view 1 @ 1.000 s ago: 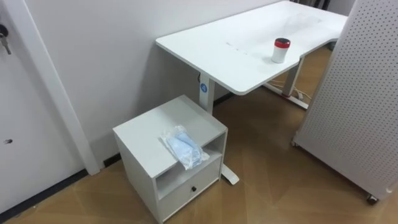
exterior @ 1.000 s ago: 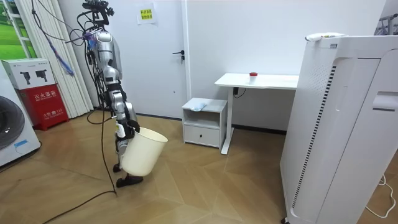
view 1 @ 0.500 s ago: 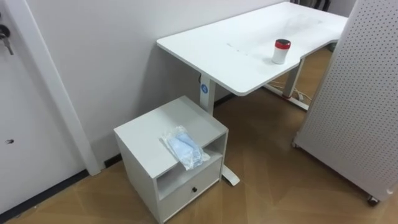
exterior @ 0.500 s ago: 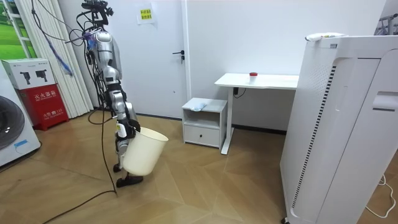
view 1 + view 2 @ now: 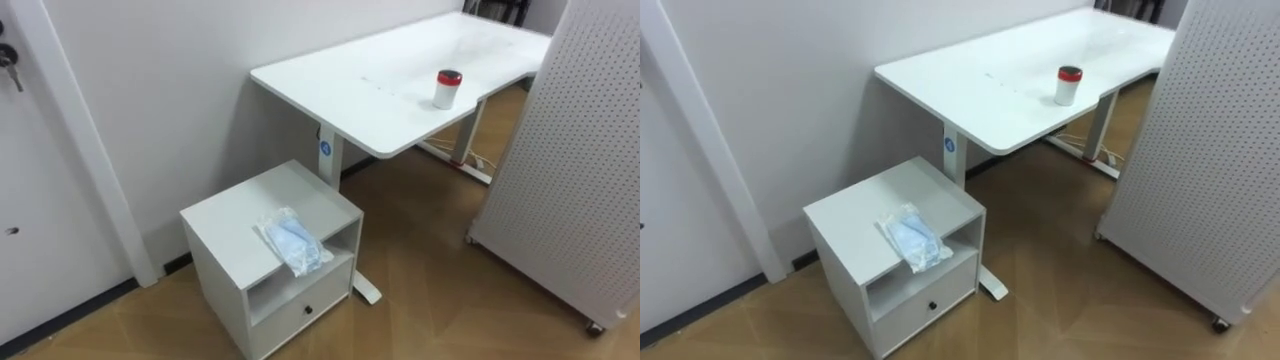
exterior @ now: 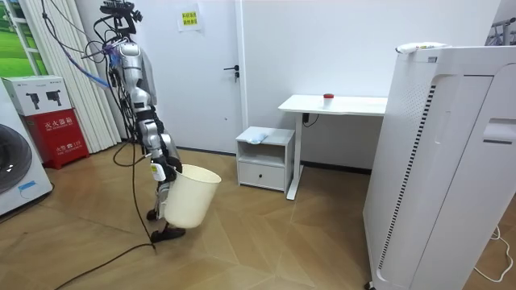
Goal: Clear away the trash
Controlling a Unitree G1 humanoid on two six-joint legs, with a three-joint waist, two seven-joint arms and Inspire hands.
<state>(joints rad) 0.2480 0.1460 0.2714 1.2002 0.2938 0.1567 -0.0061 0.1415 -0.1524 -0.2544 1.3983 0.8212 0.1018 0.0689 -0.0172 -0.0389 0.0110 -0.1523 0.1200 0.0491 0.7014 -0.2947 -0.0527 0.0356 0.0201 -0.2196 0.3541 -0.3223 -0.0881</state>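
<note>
— What is the hand up to?

— In the room view the right hand (image 6: 164,170) sits at the rim of a cream bin (image 6: 192,198), which hangs tilted in front of the robot's legs. The hand is too small there to read its fingers, so I cannot tell whether they are curled round the rim.

— And the garbage?

— A crumpled clear packet (image 5: 293,242) with something blue inside lies on top of the small white cabinet (image 5: 228,215). It is at the front edge, with one end hanging over the open shelf above the drawer (image 5: 300,308).

— Where does the robot stand?

— On the wood floor, well apart from the cabinet and towards the room view's left of it, facing it.

— What do the eye views add?

— The packet's creases and the drawer's dark knob. A white canister (image 5: 447,88) with a red cap stands upright on the white worktop (image 5: 370,85) beside the cabinet, and a perforated white panel (image 5: 585,150) is at the right. The room view gives the robot, the bin and the hand on it.
</note>
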